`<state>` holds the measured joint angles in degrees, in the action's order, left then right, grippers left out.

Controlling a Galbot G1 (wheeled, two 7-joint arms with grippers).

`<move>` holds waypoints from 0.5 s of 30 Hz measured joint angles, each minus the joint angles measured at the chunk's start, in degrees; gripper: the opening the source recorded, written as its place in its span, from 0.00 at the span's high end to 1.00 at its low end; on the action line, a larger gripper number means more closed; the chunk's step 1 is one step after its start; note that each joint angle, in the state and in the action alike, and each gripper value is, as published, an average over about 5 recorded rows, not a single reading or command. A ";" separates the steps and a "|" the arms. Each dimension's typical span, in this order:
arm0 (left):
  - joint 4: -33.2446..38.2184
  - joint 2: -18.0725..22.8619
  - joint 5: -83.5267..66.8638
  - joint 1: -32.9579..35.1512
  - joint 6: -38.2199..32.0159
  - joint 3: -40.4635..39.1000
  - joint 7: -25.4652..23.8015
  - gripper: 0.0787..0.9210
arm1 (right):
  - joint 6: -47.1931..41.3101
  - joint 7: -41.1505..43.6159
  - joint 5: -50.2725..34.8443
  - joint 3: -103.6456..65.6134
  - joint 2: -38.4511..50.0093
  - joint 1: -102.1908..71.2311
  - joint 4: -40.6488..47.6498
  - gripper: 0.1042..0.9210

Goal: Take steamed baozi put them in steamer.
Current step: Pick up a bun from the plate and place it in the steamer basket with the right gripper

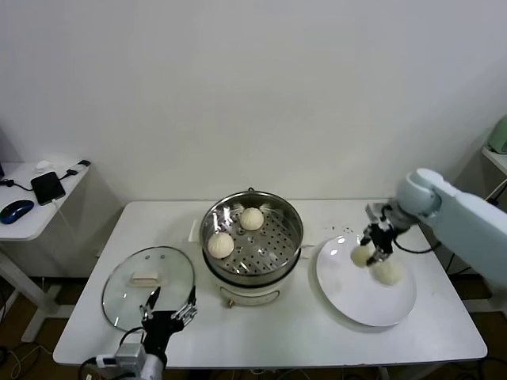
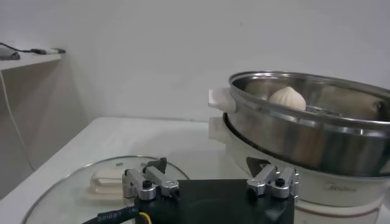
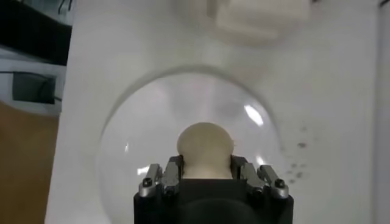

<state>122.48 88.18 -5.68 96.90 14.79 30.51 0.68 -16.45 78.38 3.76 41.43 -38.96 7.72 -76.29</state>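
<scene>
Gripping one baozi [image 1: 361, 256], our right gripper [image 1: 372, 252] has its jaws clamped on the bun's sides; in the right wrist view the same bun [image 3: 205, 148] sits snug between the two fingers [image 3: 166, 179], dome poking out past the tips. We see it over the white plate [image 1: 356, 305], toward the plate's 11 o'clock edge; whether the bun is lifted clear of the plate we can't tell. A second baozi [image 1: 386, 272] lies on the plate just beside the gripper, at approx 4 o'clock from the held one.

Moving out: the steamer [image 1: 290, 218] stands at 9 o'clock from the plate, mid-table, steel pot w/ perforated tray on a cream base. Two more buns are inside already, one [image 1: 252, 218] at the tray's 12 o'clock, the other [image 1: 220, 245] at approx 8 o'clock near the wall. From the left wrist view we catch one bun [image 2: 287, 97] peeking over the steamer's rim [image 2: 292, 115].

Glass lid [image 1: 127, 297] lies flat on the table [image 1: 317, 332], at 8 o'clock from the steamer, handle up.

Our left gripper [image 1: 169, 310] is parked above the table's near edge, at the lid's 5 o'clock rim, jaws spread wide w/ nothing between; its fingers [image 2: 145, 183] show over the lid [image 2: 73, 182] in the left wrist view.
</scene>
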 measured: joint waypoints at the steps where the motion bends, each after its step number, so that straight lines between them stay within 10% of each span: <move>1: 0.12 0.00 0.04 0.03 -0.02 0.04 0.01 0.12 | -0.01 0.27 -1.13 1.26 -0.84 2.27 0.50 0.48; 15: 1.56 -0.48 -0.06 0.39 -0.26 0.92 0.10 0.12 | 13.39 4.30 -17.11 15.92 -17.23 21.41 8.83 0.48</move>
<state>124.04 87.69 -5.74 97.29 14.52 31.42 0.79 -3.07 82.68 -13.35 57.35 -56.20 29.13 -67.47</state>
